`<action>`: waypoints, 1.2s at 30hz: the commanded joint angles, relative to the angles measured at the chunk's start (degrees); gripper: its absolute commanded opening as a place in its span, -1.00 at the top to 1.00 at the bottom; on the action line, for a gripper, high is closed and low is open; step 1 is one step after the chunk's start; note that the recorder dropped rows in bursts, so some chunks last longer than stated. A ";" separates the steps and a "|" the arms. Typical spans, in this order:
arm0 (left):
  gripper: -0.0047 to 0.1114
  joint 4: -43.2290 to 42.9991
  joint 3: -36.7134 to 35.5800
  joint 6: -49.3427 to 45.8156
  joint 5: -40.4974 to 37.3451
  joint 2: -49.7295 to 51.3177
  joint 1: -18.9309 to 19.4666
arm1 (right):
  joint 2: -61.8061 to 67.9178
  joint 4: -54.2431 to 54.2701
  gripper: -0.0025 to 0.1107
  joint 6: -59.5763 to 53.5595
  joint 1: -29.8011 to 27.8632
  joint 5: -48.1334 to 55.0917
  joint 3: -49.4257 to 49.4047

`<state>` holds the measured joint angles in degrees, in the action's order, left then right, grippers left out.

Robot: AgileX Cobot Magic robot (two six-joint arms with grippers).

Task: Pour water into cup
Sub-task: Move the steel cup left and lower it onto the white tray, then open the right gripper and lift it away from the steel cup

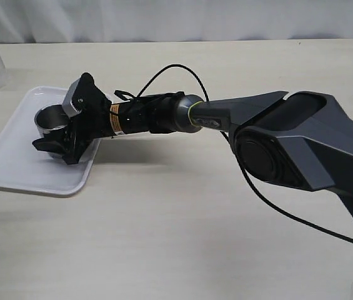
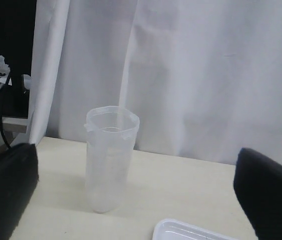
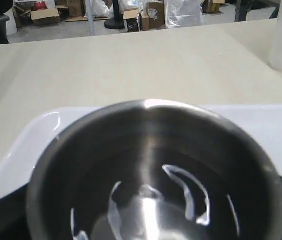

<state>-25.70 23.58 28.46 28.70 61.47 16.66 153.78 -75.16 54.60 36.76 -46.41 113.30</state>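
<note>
Right gripper [image 1: 55, 146] sat at the left, hard against the near side of the upright cup [image 1: 49, 117] on the tray [image 1: 14, 170]; whether it clasped the cup could not be told.

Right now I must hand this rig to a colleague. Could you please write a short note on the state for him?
Left gripper: open, empty, facing the plastic beaker, upright on the table.
Right gripper: at the steel cup on the white tray; whether it grips, unclear.
Done: cup stands upright on the tray.
Left: pick up the beaker and pour; contents of either vessel not discernible.
</note>
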 commanded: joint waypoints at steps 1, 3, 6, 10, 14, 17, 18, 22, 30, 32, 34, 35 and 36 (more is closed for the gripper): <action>-0.89 -0.57 -0.16 0.33 0.52 -0.32 -0.08 | -0.40 0.97 0.86 -0.17 0.02 -0.75 0.51; -0.89 -0.57 -0.16 0.33 0.52 -0.32 -0.08 | -0.40 0.75 0.75 -0.17 0.02 -1.10 0.51; -0.89 -0.59 -0.16 0.33 0.41 -0.32 -0.08 | -0.40 0.75 0.40 -0.17 0.02 -1.95 0.51; -0.89 -0.59 -0.16 0.33 0.41 -0.32 -0.08 | -0.40 0.75 -0.47 0.17 0.02 -1.26 0.51; -0.89 -0.59 -0.16 0.33 0.41 -0.32 -0.08 | -0.40 0.75 -0.66 0.24 0.02 -1.06 0.51; -0.89 -0.59 -0.16 0.33 0.41 -0.32 -0.08 | -1.49 0.75 -0.66 0.24 0.02 -1.45 0.51; -0.89 -0.59 -0.16 0.33 0.41 -0.32 -0.08 | -2.25 0.75 -0.66 0.24 0.02 -1.86 0.51; -0.89 -0.59 -0.16 0.33 0.41 -0.32 -0.08 | -5.38 -0.40 -0.66 0.78 0.02 -1.62 0.51; -0.89 -0.59 -0.16 0.33 0.41 -0.32 -0.08 | -11.49 -8.11 -0.57 9.30 -0.12 0.30 0.51; -0.89 -0.59 -0.16 0.85 0.41 -0.32 -0.08 | -13.38 -11.18 -0.42 13.36 -0.12 1.59 0.51; -0.89 -0.59 -0.65 2.29 0.56 -0.32 -0.08 | -15.32 -14.97 -0.16 16.92 -0.12 1.93 0.51; -0.89 -0.59 -0.94 2.38 0.96 -0.32 -0.08 | -16.39 -16.86 -0.01 18.75 -0.12 1.93 0.51; -0.89 -0.59 -1.20 2.38 1.51 -0.32 -0.08 | -17.43 -18.74 0.15 20.50 -0.12 1.93 0.51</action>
<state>-25.81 23.34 29.82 28.72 61.47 16.66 139.55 -88.75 69.85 36.76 -44.85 113.57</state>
